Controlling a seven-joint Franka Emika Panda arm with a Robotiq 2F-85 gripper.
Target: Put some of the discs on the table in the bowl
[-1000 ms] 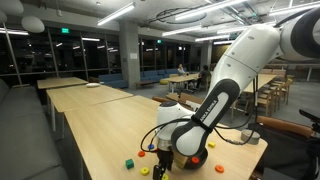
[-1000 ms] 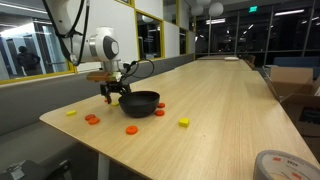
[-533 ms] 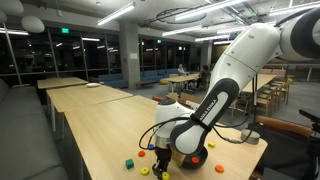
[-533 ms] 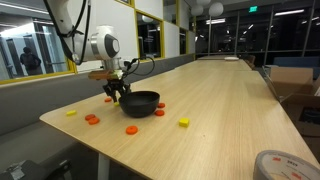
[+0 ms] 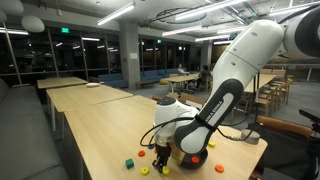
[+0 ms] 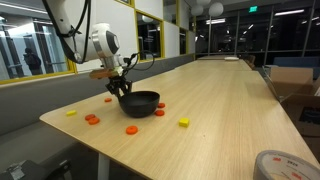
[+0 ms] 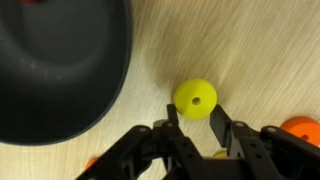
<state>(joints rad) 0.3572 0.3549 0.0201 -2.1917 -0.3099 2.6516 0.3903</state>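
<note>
Pale wooden desk (image 7: pixel 250 50), and the tool (image 7: pixel 196 119) was down on it, fingers closed on a yellow disc (image 7: pixel 195 97) pinched between the tips. Black bowl (image 7: pixel 50 70) sat just beside the tool, and an orange disc (image 7: pixel 300 128) lay near its opposite side.

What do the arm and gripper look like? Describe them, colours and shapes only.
The arm is white, with bulky rounded segments and dark joints. The gripper is black, with two slim fingers on hinged bars. A black cable loops by the wrist.
</note>
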